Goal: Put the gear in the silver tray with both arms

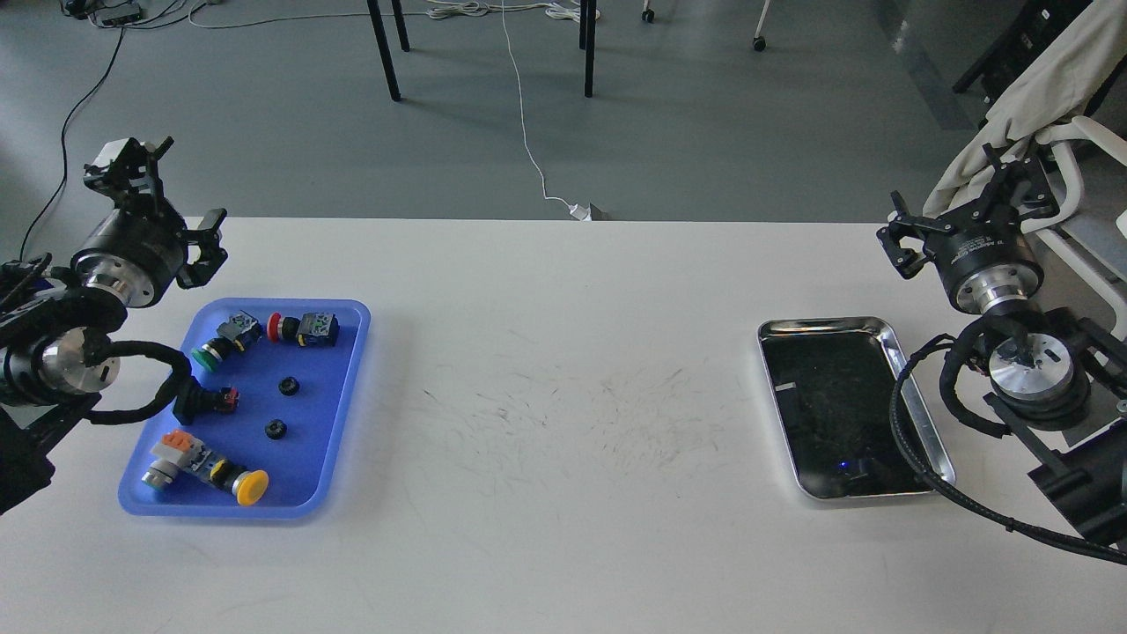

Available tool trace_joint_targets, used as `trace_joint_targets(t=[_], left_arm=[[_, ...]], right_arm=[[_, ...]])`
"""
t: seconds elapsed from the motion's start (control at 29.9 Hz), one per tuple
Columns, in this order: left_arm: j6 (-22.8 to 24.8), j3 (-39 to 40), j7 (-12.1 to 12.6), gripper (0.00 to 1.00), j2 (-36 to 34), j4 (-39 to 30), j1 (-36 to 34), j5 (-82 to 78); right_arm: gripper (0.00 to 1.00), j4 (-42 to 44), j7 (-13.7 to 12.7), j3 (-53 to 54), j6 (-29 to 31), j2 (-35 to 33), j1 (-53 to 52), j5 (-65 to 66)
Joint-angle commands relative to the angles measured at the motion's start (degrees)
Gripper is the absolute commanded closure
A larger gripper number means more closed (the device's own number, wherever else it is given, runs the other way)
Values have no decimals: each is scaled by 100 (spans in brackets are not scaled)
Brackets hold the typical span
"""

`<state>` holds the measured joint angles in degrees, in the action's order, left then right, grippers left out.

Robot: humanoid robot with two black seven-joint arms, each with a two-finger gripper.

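The silver tray (916,401) lay on the white table (546,352), well to the right of the blue tray (352,352), and held nothing on its dark base. Inside the blue tray sat two small black gears (282,408) among several push-button switches (304,328). The left pincer (172,189) hung just beyond the blue tray's far left corner, fingers spread and empty. The right pincer (955,207) hung beyond the silver tray's far right corner, fingers spread and empty.

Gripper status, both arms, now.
Left gripper: open, holding nothing, raised beside the blue tray.
Right gripper: open, holding nothing, raised behind the silver tray.
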<state>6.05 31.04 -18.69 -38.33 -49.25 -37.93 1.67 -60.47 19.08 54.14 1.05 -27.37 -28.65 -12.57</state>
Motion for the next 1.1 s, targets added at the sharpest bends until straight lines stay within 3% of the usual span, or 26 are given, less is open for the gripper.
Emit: trace_joint_targets(t=[0.0, 1.07], left_arm=[[2, -10, -3, 1, 1, 3, 5, -9], [2, -10, 32, 1, 18, 3, 14, -44]], right_arm=[[1, -8, -9, 0, 0, -5, 0, 0], [1, 0, -9, 9, 0, 21, 44, 0]])
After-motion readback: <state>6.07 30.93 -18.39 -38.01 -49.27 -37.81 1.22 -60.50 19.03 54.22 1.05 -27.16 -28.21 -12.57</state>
